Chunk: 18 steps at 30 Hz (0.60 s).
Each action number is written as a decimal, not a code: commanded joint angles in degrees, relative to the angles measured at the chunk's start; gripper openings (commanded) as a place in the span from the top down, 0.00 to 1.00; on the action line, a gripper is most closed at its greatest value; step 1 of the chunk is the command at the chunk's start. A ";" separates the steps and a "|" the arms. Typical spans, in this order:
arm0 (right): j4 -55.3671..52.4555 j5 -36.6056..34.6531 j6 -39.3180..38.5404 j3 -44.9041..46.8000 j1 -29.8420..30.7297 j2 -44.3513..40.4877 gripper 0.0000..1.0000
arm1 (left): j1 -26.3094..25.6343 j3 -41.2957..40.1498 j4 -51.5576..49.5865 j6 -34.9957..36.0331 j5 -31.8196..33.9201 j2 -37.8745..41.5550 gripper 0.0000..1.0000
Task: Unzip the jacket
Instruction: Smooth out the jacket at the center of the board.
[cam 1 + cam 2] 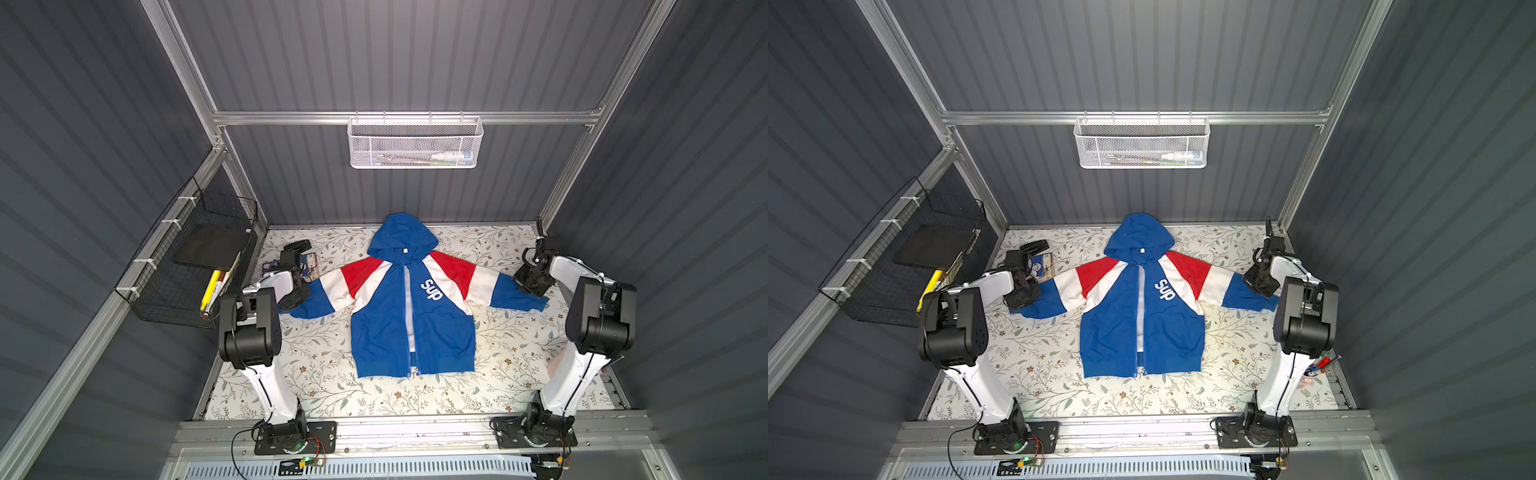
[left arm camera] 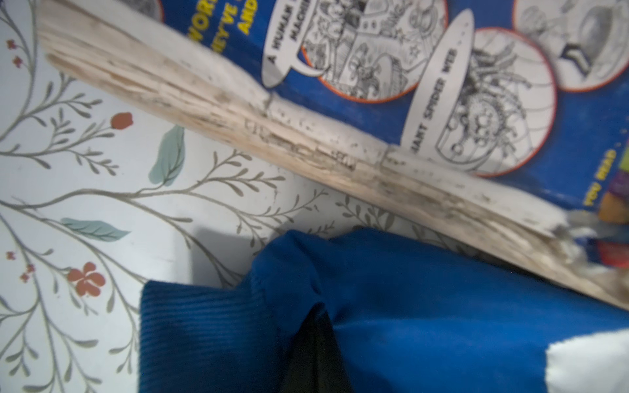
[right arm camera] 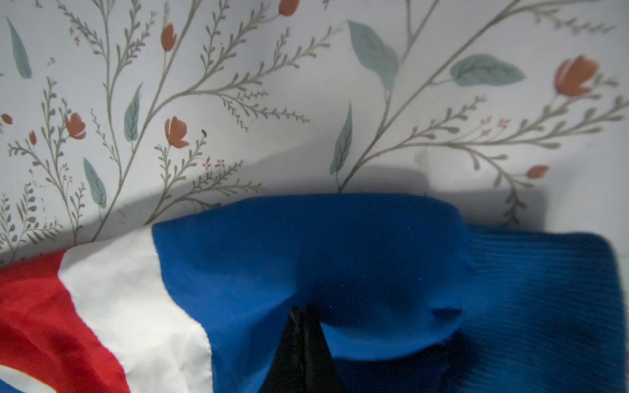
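The jacket (image 1: 436, 328) (image 1: 1167, 328) lies flat, front up, with its hood toward the back wall and both sleeves spread. Its front zipper (image 1: 405, 316) gapes from the collar down to near the hem, and white lining shows in the gap. My left gripper (image 1: 296, 297) (image 2: 315, 320) is shut on blue sleeve fabric beside the ribbed cuff (image 2: 190, 340). My right gripper (image 1: 530, 282) (image 3: 303, 311) is shut on the other sleeve next to its cuff (image 3: 544, 306). The cloth puckers at both sets of black fingertips.
A worn book with a blue cover (image 2: 442, 85) (image 1: 309, 264) lies right behind the left sleeve, with a black object (image 1: 297, 246) beyond it. A black wire basket (image 1: 199, 266) hangs on the left wall. A white mesh basket (image 1: 415, 143) hangs on the back wall. A floral cloth (image 1: 332, 399) covers the table.
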<state>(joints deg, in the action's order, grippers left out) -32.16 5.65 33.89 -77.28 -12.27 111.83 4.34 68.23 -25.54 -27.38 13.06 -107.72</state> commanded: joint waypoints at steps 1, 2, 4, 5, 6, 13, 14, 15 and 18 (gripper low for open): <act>-1.45 0.07 0.46 -0.19 -1.25 1.81 0.94 | 0.93 -0.64 -2.70 0.93 0.47 -0.97 1.00; -1.82 -0.27 0.56 -0.09 -1.58 2.07 0.94 | 1.07 -1.09 -2.63 0.92 0.40 -0.79 1.00; -2.45 -1.10 0.53 0.13 -2.25 2.59 0.95 | 1.29 -1.60 -2.50 0.84 0.39 -0.52 1.00; -3.02 -1.56 0.61 0.15 -2.68 2.84 0.95 | 1.44 -1.95 -2.54 0.83 0.40 -0.32 1.00; -3.31 -2.14 0.61 0.44 -3.09 2.86 0.96 | 1.61 -2.28 -2.55 0.77 0.46 -0.28 1.00; -3.48 -2.57 0.54 2.09 -5.59 2.87 0.96 | 2.17 -3.21 -2.60 0.79 0.84 -0.03 1.00; -3.64 -2.76 0.39 2.11 -5.81 3.04 0.96 | 2.26 -3.30 -2.61 0.75 0.91 -0.08 1.00; -3.79 -2.97 0.17 2.05 -6.03 3.16 0.96 | 2.32 -3.42 -2.64 0.83 0.99 -0.04 1.00; -4.32 -4.15 -0.31 1.51 -6.49 3.52 0.96 | 2.47 -3.52 -2.74 0.75 1.31 -0.03 1.00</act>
<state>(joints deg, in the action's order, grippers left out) -33.08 5.58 34.22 -76.88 -17.52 114.06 5.54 66.89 -24.40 -27.38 13.06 -107.26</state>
